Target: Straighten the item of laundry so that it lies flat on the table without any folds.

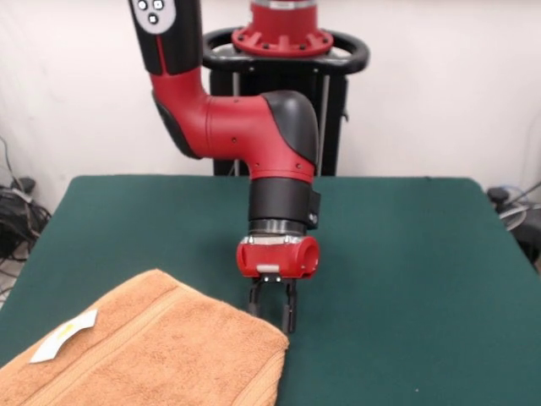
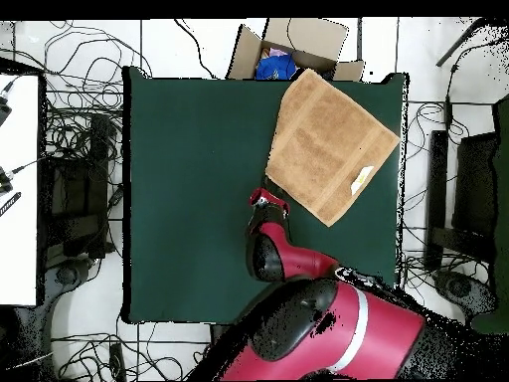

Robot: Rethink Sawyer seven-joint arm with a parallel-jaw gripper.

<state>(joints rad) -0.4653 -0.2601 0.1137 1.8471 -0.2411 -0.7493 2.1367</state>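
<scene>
The towel point(image 1: 152, 347) is seen doubled near a tabletop point(image 1: 406, 254) corner. The gripper point(image 1: 272, 309), jaws fully open and empty, should be lowered onto the top layer's edge only.

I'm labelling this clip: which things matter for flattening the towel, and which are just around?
Job: towel, its white tag, green table, gripper beside the towel's edge.
Around: cardboard box beyond the table, floor cables.
</scene>
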